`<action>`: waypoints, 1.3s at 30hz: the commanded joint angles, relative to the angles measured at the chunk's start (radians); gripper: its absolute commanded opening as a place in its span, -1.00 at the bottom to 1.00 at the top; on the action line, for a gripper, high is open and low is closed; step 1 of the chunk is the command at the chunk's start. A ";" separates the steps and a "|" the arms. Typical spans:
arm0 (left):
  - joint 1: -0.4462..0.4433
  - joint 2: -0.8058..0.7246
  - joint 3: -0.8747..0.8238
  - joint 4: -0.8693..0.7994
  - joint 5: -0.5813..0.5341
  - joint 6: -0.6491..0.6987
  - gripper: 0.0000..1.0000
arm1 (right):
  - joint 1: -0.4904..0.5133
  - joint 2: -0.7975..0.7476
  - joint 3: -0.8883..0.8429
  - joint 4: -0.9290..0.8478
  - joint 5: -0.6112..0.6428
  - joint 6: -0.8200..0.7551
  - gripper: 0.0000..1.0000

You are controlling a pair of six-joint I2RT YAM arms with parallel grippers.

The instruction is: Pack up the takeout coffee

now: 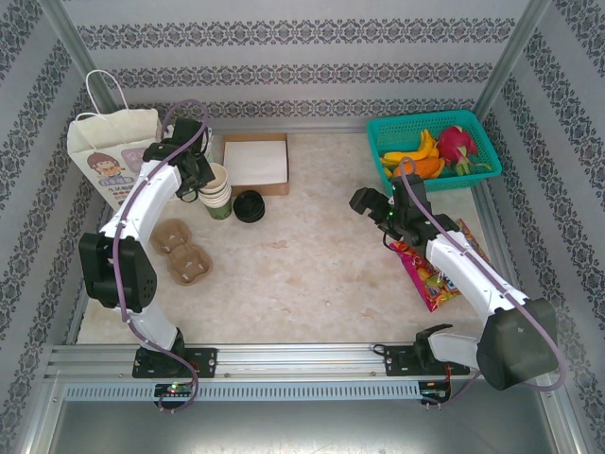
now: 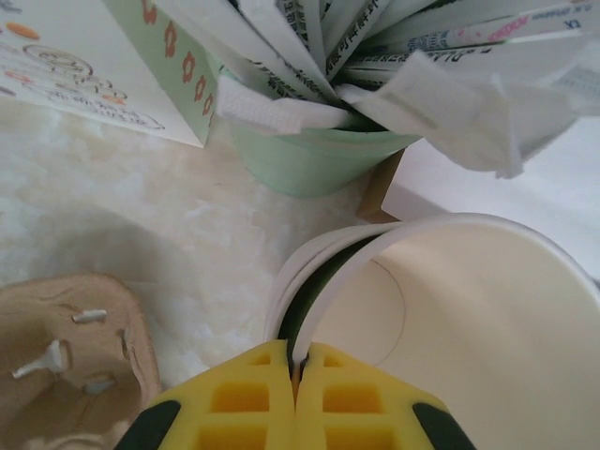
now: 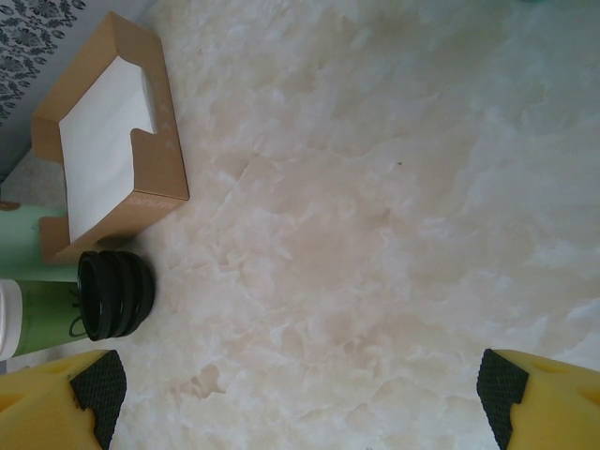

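Spreading under both my arms is the pale marbled tabletop (image 1: 312, 274). At its far left corner stands the white paper bag (image 1: 109, 142), upright, with its handles up and a cartoon figure on its face. In the far right corner sits a teal basket (image 1: 383, 128) holding bananas (image 1: 416, 151) and a pink dragon fruit (image 1: 454, 142). Between bag and basket, at the back, a cardboard tray (image 3: 161, 155) holds white napkins (image 3: 98, 150). A bright snack packet (image 1: 427, 282) lies flat beneath my right forearm. One brown pulp cup carrier with two joined wells lies in front of the bag. My right tool (image 3: 298, 394) hangs over bare tabletop right of centre, its fingers wide apart with nothing between them. A pale green cup of white sticks (image 2: 309, 164) stands just beside the bag. Near it is the stack of paper cups (image 1: 220, 200), olive-green outside and cream inside. The takeout coffee cup (image 2: 469, 309) is the top one of that stack, nested, its mouth open. My left tool (image 2: 295, 366) is pinched together on its near wall at the rim. A short stack of black lids (image 1: 249, 205) sits just right of the cups.
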 commanded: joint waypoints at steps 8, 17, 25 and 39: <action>0.024 -0.067 0.036 -0.014 0.014 0.025 -1.00 | 0.010 -0.014 0.013 -0.018 0.023 -0.008 0.96; 0.041 -0.136 0.063 -0.010 0.063 0.088 -1.00 | 0.036 -0.006 0.067 -0.034 -0.033 -0.107 0.96; 0.042 -0.213 0.131 -0.079 0.096 0.208 -1.00 | 0.149 0.030 0.167 -0.051 -0.010 -0.355 0.96; -0.037 -0.352 0.120 -0.116 0.324 0.290 -1.00 | 0.185 -0.029 0.122 0.095 -0.001 -0.502 0.96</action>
